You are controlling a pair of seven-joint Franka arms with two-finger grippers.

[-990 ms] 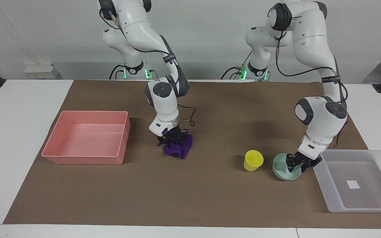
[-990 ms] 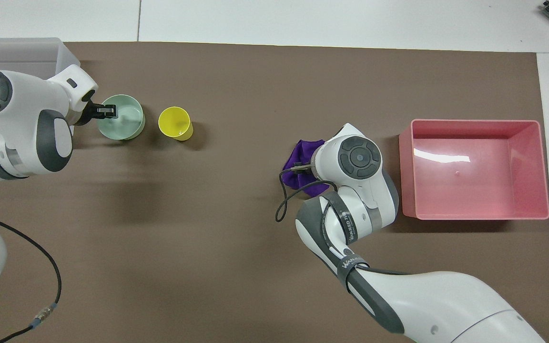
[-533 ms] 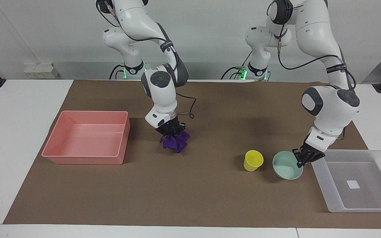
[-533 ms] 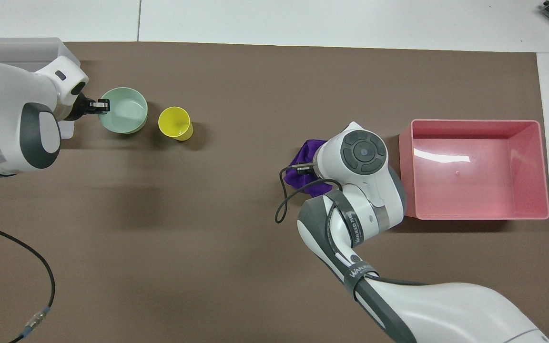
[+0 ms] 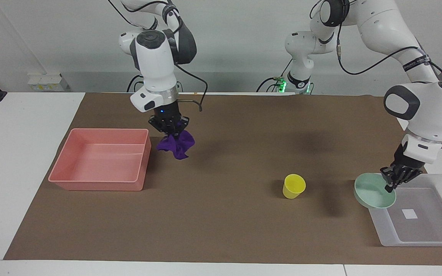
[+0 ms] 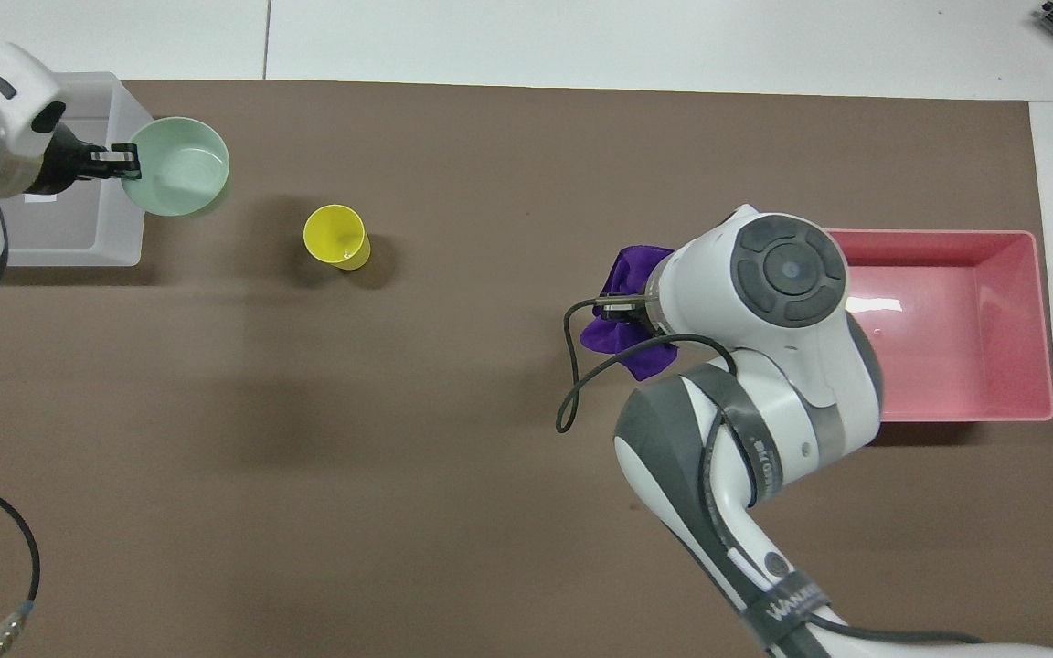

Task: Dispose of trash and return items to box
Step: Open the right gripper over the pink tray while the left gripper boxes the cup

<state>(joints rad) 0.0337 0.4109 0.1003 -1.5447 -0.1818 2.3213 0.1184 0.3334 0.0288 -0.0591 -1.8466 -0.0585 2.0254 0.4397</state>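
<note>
Both claws lifted: rag (image 5: 177, 144), bowl (image 5: 373, 190) (tilted).

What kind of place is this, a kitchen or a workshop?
Most likely a robotics lab. Two white robot arms stand at a white table covered with a brown mat, against bare walls, with only a pink tray, a clear plastic bin, a yellow cup, a mint-green bowl and a purple rag as props.

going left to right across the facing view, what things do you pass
pink rectangular plastic tray → small deep-purple cloth rag hanging from the right hand → small bright yellow plastic cup → shallow mint-green round bowl gripped at its rim by the left hand → translucent whitish-grey plastic bin
</note>
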